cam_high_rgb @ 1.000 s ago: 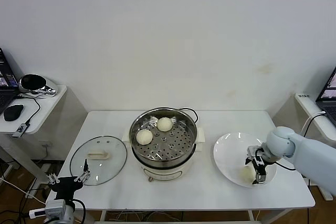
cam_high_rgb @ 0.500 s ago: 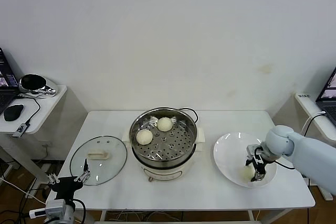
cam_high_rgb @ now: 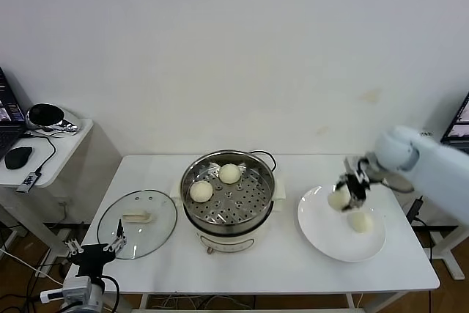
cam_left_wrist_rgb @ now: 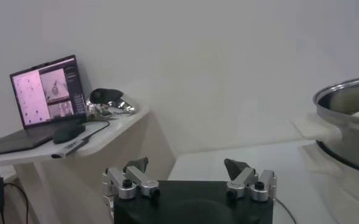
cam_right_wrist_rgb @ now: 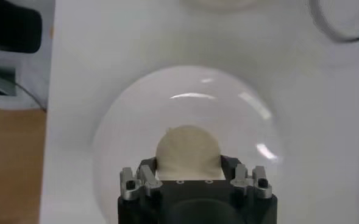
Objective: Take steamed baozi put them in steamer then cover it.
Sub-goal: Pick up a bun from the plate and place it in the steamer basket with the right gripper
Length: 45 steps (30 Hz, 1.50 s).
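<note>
From the head view, your right gripper (cam_high_rgb: 343, 194) is clamped on a baozi (cam_high_rgb: 338, 199) lifted above the white plate (cam_high_rgb: 322, 236), at three o'clock from the steamer (cam_high_rgb: 229, 197); one more bun (cam_high_rgb: 358, 222) lies on the plate and two sit on the steamer tray. The cover (cam_high_rgb: 137, 223) lies at nine o'clock. The left gripper (cam_left_wrist_rgb: 189, 176) in its wrist view hangs spread open, idle above the table's height. The right wrist view shows the bun (cam_right_wrist_rgb: 188, 151) pinched across its middle; it looks soft and light, so squeeze gently.
</note>
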Each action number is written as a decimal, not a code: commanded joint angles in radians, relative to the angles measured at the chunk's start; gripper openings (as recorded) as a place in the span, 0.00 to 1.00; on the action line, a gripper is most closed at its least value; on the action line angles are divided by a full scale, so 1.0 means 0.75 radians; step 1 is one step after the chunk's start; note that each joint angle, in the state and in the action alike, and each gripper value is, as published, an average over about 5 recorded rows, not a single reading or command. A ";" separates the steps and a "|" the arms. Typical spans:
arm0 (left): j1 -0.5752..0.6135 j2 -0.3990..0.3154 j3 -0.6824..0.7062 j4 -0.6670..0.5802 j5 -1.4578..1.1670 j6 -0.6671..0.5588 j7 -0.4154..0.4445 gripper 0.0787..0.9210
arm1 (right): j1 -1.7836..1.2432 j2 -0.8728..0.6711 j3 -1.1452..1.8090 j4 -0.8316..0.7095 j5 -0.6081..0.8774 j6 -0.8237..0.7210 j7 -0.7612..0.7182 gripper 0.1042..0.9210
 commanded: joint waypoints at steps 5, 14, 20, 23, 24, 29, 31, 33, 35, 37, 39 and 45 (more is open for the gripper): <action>-0.004 -0.002 -0.011 0.000 -0.006 -0.004 -0.004 0.88 | 0.505 0.333 -0.210 0.007 0.220 0.064 -0.001 0.66; -0.002 -0.011 -0.029 -0.005 -0.004 -0.009 -0.006 0.88 | 0.437 0.628 -0.349 0.011 0.281 0.360 0.151 0.68; -0.003 -0.026 -0.037 -0.013 -0.001 -0.011 -0.006 0.88 | 0.383 0.777 -0.443 -0.008 0.243 0.530 0.161 0.69; -0.001 -0.030 -0.043 -0.017 -0.001 -0.013 -0.008 0.88 | 0.349 0.820 -0.472 -0.030 0.190 0.597 0.147 0.69; 0.001 -0.031 -0.046 -0.018 -0.002 -0.015 -0.009 0.88 | 0.340 0.830 -0.482 -0.038 0.166 0.618 0.143 0.69; 0.007 -0.032 -0.060 -0.016 -0.005 -0.021 -0.011 0.88 | 0.292 0.861 -0.507 -0.097 -0.031 0.760 0.151 0.69; 0.007 -0.033 -0.063 -0.015 -0.006 -0.023 -0.013 0.88 | 0.271 0.867 -0.507 -0.114 -0.092 0.810 0.165 0.69; 0.007 -0.034 -0.065 -0.012 -0.006 -0.025 -0.014 0.88 | 0.252 0.868 -0.509 -0.117 -0.127 0.843 0.180 0.69; 0.006 -0.034 -0.066 -0.009 -0.008 -0.026 -0.015 0.88 | 0.236 0.868 -0.511 -0.112 -0.158 0.873 0.194 0.69; 0.005 -0.034 -0.068 -0.007 -0.010 -0.026 -0.016 0.88 | 0.226 0.872 -0.514 -0.111 -0.185 0.896 0.206 0.69; 0.004 -0.035 -0.069 -0.006 -0.012 -0.026 -0.016 0.88 | 0.221 0.877 -0.515 -0.114 -0.206 0.914 0.210 0.69; 0.004 -0.041 -0.069 -0.005 -0.014 -0.027 -0.018 0.88 | 0.222 0.878 -0.538 -0.086 -0.197 0.923 0.196 0.69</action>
